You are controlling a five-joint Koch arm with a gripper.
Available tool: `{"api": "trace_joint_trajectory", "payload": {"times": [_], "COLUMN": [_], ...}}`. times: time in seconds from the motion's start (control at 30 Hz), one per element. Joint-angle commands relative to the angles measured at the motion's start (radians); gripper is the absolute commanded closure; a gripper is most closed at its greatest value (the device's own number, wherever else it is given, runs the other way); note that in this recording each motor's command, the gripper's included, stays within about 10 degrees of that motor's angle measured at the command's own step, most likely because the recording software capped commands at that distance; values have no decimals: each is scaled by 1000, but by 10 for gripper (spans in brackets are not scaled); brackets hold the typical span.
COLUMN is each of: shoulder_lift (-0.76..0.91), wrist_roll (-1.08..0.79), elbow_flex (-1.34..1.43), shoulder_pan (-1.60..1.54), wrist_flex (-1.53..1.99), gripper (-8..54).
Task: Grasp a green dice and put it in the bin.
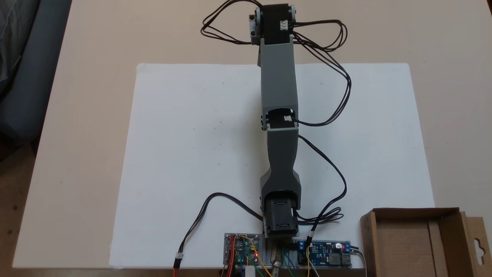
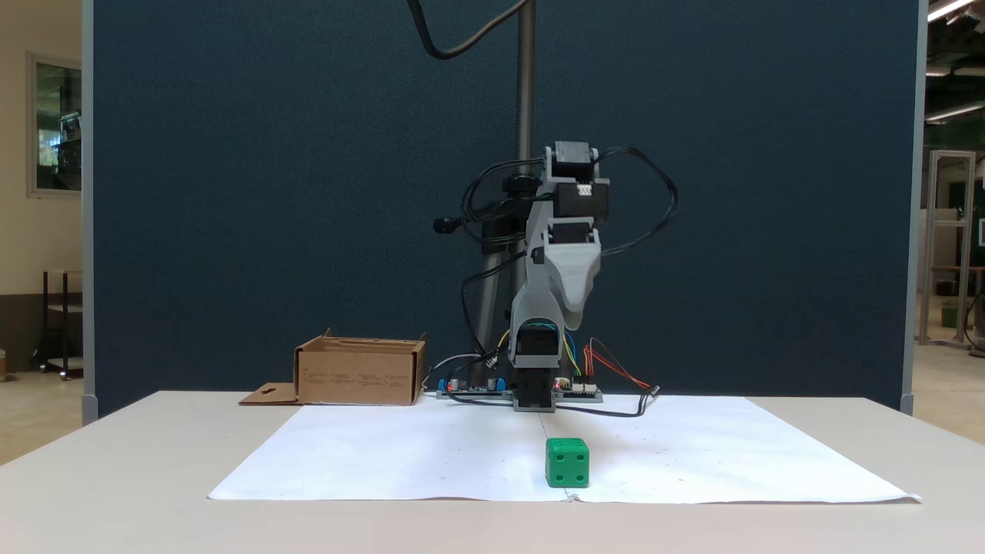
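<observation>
While the arm (image 1: 279,115) reaches out over the white sheet (image 1: 184,154), the green dice (image 2: 568,462) sits on the sheet near its front edge, below the arm. The bin (image 2: 360,371) stands at the table's back left. Whether the gripper is open cannot be told.

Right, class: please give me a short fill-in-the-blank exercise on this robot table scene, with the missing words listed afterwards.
1. The dice on the white paper sheet is ____ in colour.
2. The bin is made of brown ____.
3. In the fixed view from the front, the bin stands to the ____ of the arm.
4. The dice lies ____ the bin.

Missing words: green; cardboard; left; outside
</observation>
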Motion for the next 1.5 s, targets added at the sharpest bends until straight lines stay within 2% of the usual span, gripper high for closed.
{"api": "trace_joint_trajectory", "payload": {"times": [0.0, 0.67, 1.47], "shoulder_lift": [6, -156, -222], "wrist_roll": [69, 67, 64], "elbow_flex": [-46, -153, -153], "shoulder_pan": [-18, -26, 14], "wrist_flex": [175, 175, 172], "gripper": [58, 57, 56]}}
